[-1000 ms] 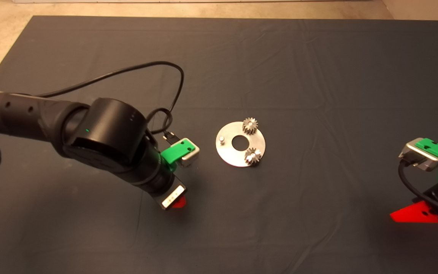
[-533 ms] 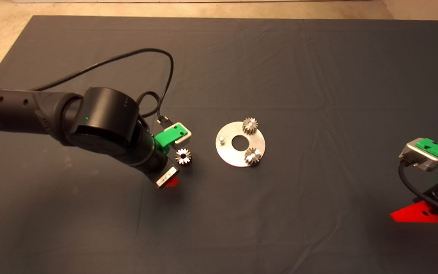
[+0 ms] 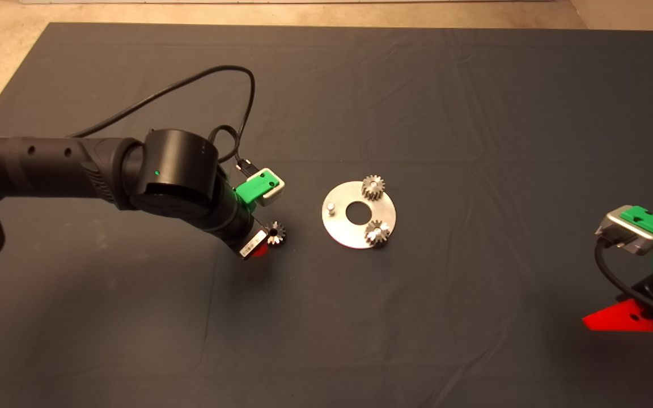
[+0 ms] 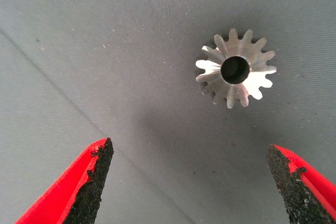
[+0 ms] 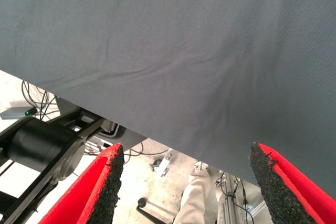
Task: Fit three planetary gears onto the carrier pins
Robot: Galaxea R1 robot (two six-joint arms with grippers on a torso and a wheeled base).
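A silver disc (image 3: 339, 225) lies at mid-mat with the carrier pins standing on it. Two planetary gears (image 3: 372, 187) (image 3: 377, 233) sit on pins at its far and right sides; one bare pin (image 3: 331, 207) stands at its left. A third gear (image 3: 275, 233) lies flat on the mat left of the disc. My left gripper (image 3: 258, 250) hovers just left of and in front of it. In the left wrist view this gear (image 4: 236, 69) sits ahead of the open left gripper (image 4: 191, 182), nearer one finger (image 4: 296, 182), untouched. The right gripper (image 3: 621, 322) is parked at the lower right, and it (image 5: 186, 187) shows open and empty.
A black cable (image 3: 190, 85) loops above the left arm. The dark mat (image 3: 417, 317) is wrinkled; beige floor shows beyond its far edge. The right wrist view shows the mat edge, floor clutter and a person's leg (image 5: 197, 203).
The left gripper has moved forward to just beside the loose gear, which the wrist camera hid a second ago. The right arm has not moved.
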